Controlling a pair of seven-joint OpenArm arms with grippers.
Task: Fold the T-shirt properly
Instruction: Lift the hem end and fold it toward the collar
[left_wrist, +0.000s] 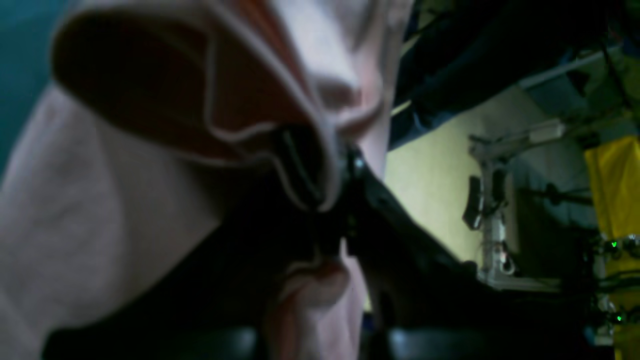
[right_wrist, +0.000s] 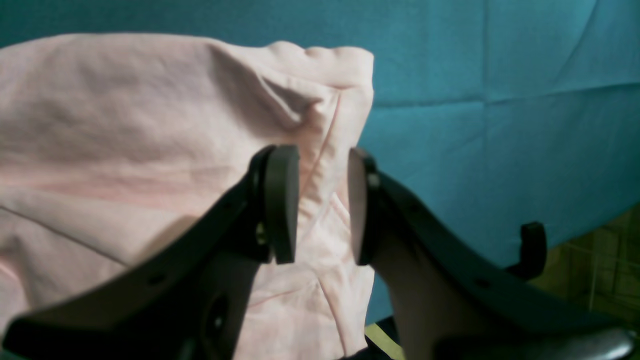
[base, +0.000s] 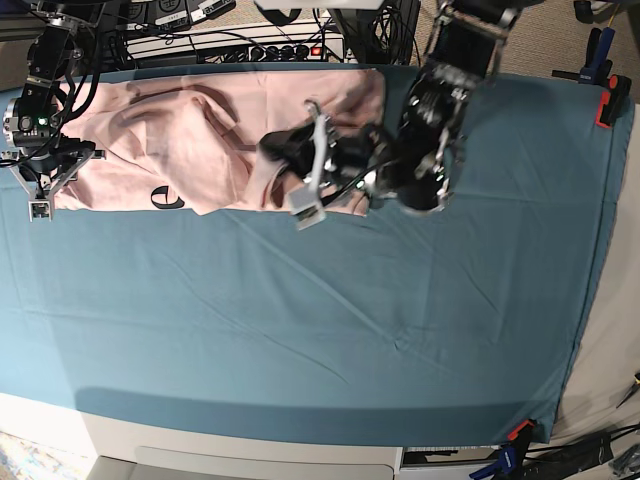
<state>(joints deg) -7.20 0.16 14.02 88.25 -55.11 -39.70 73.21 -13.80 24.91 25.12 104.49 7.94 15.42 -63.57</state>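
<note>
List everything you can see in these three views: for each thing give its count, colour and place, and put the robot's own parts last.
T-shirt: one, pale pink with black lettering, rumpled along the far edge of the table, towards the base view's left.
Cloth: one, teal, covering the table.
Clamps: at least two, red and black, on the cloth's right edge in the base view.
Cables and power strip: several, black and white, behind the table.
Left gripper: one, black, shut on a fold of the T-shirt, lifting it.
Right gripper: one, black, fingers apart, over a corner of the T-shirt; holding nothing.
</note>
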